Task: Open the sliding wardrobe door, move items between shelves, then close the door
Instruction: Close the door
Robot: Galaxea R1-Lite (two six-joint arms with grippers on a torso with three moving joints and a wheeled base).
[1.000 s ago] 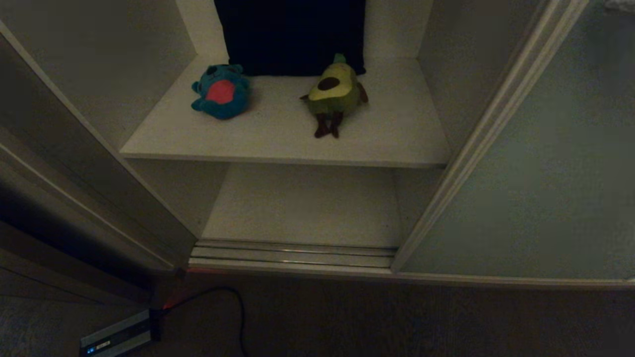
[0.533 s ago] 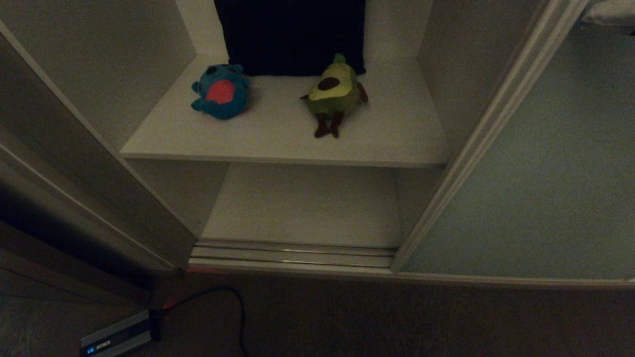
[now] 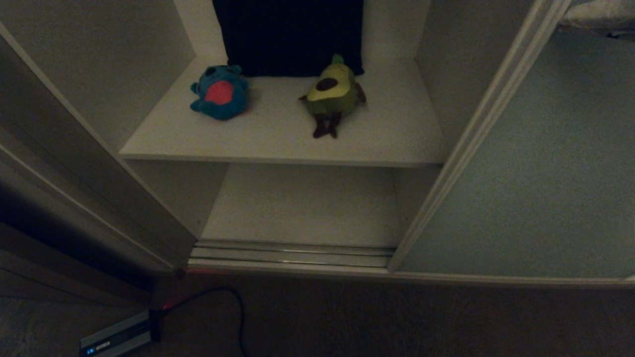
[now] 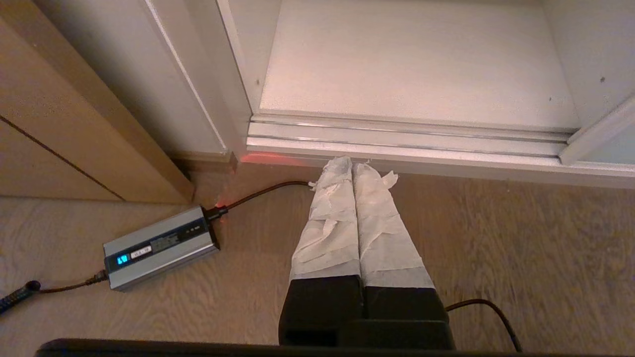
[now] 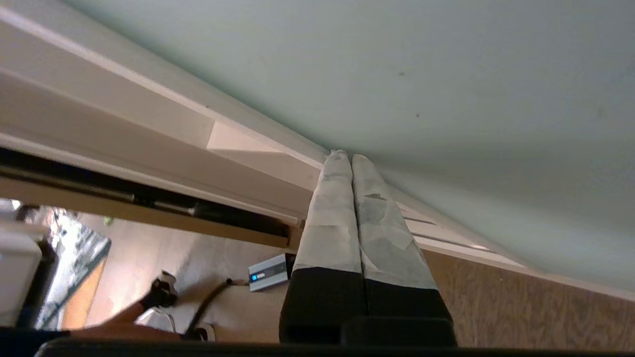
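R gripper (image 5: 346, 157): jaws pressed fully together, nothing between them, tips wrapped in pale tape. Tips sit at the sliding wardrobe door (image 5: 446, 74), right where the pale grey-green panel meets its light metal frame; whether they actually touch can't be told. L gripper (image 4: 353, 166): jaws likewise closed tight and empty, taped, hanging low over the wood floor (image 4: 521, 258), tips just in front of the ribbed floor track (image 4: 407, 141), not in contact w/ anything seen.

Only the R gripper's taped tips show, at the top right edge of the head view. There the door (image 3: 536, 173) stands to the right, its frame edge running diagonally, wardrobe opening exposed to its left. Upper shelf (image 3: 278, 144) carries both items: teal monster (image 3: 219, 92) toward the left, red-pink belly facing up; avocado toy (image 3: 331, 93) near centre-right, pit up, dark legs pointing toward shelf front. The two are apart, not touching. Dark fabric (image 3: 287, 34) hangs behind them at the back of the shelf, avocado's top close to its hem. Lower shelf (image 3: 302, 208) is below, behind the track.

On the floor to the left: grey box (image 4: 161, 245) w/ a small blue light, black cable (image 4: 258, 192) running from it toward the wardrobe base. Brown wooden side board (image 4: 64, 124) beside it. In R wrist view a person's foot in a shoe (image 5: 161, 297) is far off on the floor.
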